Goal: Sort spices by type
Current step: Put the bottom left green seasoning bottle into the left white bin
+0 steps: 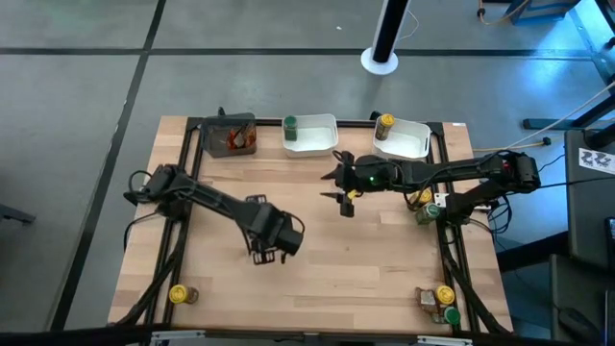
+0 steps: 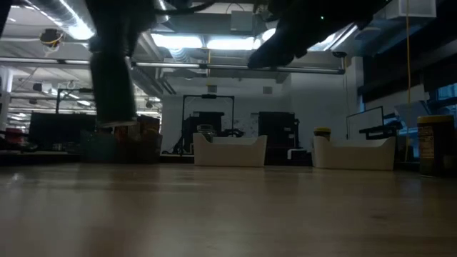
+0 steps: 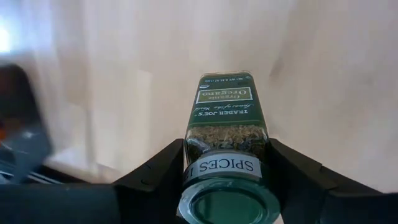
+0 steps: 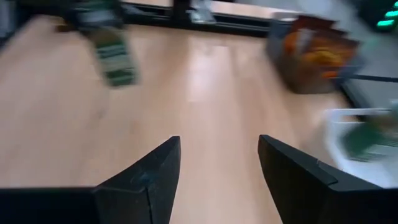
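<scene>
Oregano jar [image 3: 227, 143] in both wrist views

The right end effector [image 4: 214, 180] is showing its two dark fingers [image 4: 146, 180] standing apart, with nothing lying between them, only bare pale wood of the bench [image 4: 205, 93]. Farther off, a green-labelled spice jar [image 4: 115, 56] is appearing blurred, hanging from a dark shape above it (its lid cannot be made out). On the opposite side, a dark tray [image 4: 314, 53] is holding reddish-orange contents, too smeared to count. Nearer than that, a white tray [image 4: 339, 140] is sitting at the frame's edge with a blurred green item [image 4: 367, 137] lying in it. A dark frame rail [image 4: 217, 22] is running along the bench's far edge.
</scene>
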